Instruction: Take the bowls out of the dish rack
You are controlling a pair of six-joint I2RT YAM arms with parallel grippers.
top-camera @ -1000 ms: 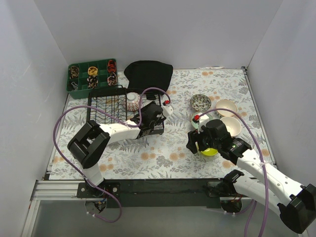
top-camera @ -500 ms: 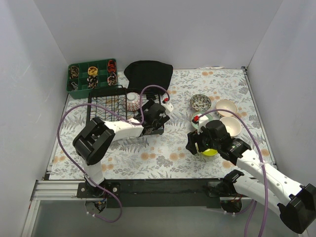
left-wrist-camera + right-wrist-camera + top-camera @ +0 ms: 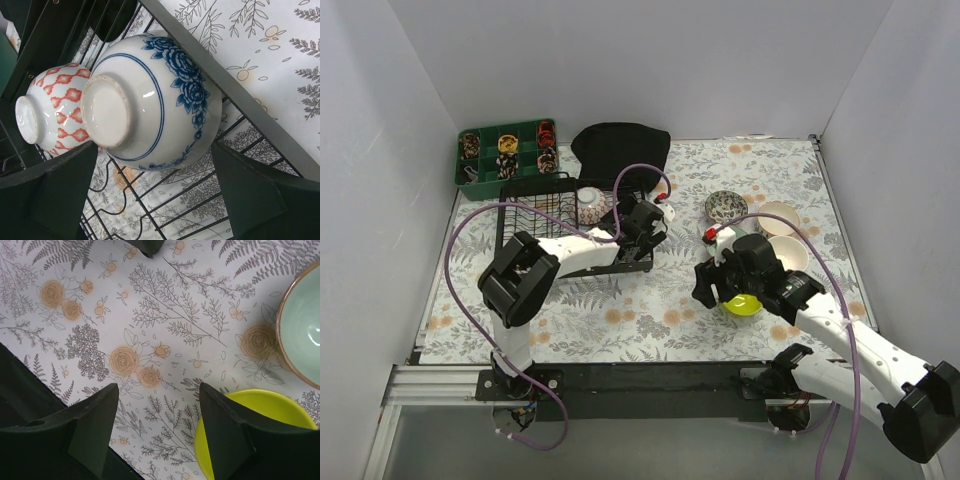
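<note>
Rack and bowls, top view: dish rack [image 3: 535, 215] at 9 o'clock on the floral mat [image 3: 650, 305], one patterned bowl [image 3: 590, 205] showing in its right end. The left gripper [image 3: 650, 215] sits over the rack's right end, its arm lying across the rack's near rail. Green compartment tray [image 3: 508, 152] is at 11 o'clock and black cloth [image 3: 620, 150] at 12, both behind the rack. Five bowls show on the mat: one blue-patterned bowl [image 3: 726, 207] at 2 o'clock, two cream bowls [image 3: 778, 217] [image 3: 790, 255] at 3, one mint bowl partly behind the right gripper, and one lime-green bowl [image 3: 744, 306] at 4, half under the right gripper [image 3: 715, 285].

Left wrist: two bowls lie on their sides in the rack, feet toward the camera, a blue-flower bowl [image 3: 165, 95] and a red-diamond bowl [image 3: 55, 115] touching it at 9 o'clock. Left gripper released, jaws spread wide with the blue-flower bowl between them. A rack rail [image 3: 235, 95] runs just beside that bowl at 2 o'clock.

Right wrist: right gripper [image 3: 159, 387] released, nothing between its fingers [image 3: 90, 430], bare mat below. Lime-green bowl at 4 o'clock, partly behind one finger. One mint bowl [image 3: 305, 335] with a brown rim at 2 o'clock.
</note>
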